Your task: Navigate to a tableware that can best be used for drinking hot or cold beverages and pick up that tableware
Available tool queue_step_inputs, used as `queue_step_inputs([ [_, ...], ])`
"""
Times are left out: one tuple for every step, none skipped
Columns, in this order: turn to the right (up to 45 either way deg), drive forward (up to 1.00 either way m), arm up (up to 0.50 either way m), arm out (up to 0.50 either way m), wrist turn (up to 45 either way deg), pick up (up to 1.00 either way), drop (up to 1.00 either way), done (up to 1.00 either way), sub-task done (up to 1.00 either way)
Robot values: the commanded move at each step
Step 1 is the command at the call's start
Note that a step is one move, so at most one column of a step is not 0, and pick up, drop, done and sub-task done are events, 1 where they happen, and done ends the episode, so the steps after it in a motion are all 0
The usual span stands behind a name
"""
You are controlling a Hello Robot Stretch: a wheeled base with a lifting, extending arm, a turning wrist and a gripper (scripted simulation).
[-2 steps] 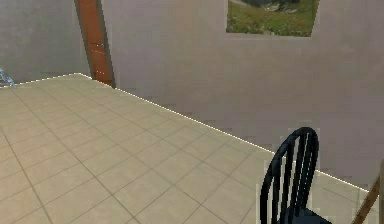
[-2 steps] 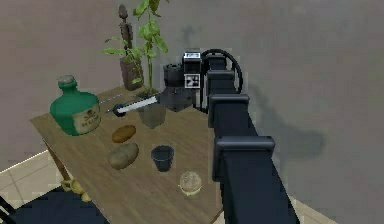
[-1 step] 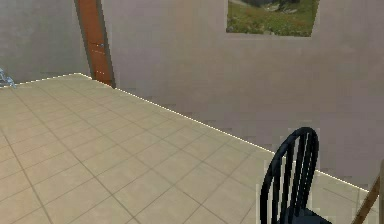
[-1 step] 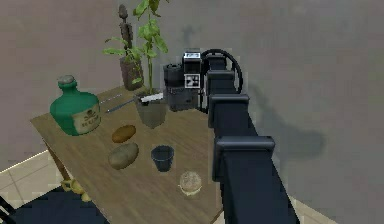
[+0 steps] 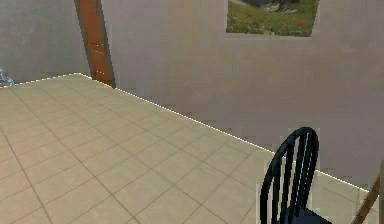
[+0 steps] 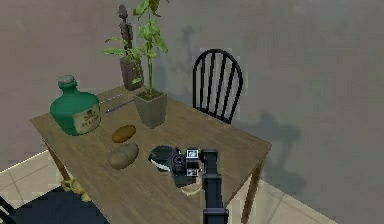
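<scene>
Arm side view, read left to right. On the wooden counter [image 6: 240, 142] I see a green jug [image 6: 76, 106], 2 brown lumps [image 6: 123, 155], a dark statuette [image 6: 127, 58] and a potted plant [image 6: 150, 102]. A small pale round thing [image 6: 157, 154], possibly the cup sought, lies on the counter at the tool [image 6: 168, 160]. I cannot tell the tool's grip, nor whether it holds anything. A black chair [image 6: 217, 85] stands behind the counter.
</scene>
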Motion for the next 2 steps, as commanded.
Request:
queue_step_inputs([
  [0.0,0.00,0.00,0.00,0.0,1.00,0.00,0.00,0.00],
  [0.0,0.00,0.10,0.00,0.0,0.00,0.00,0.00,0.00],
])
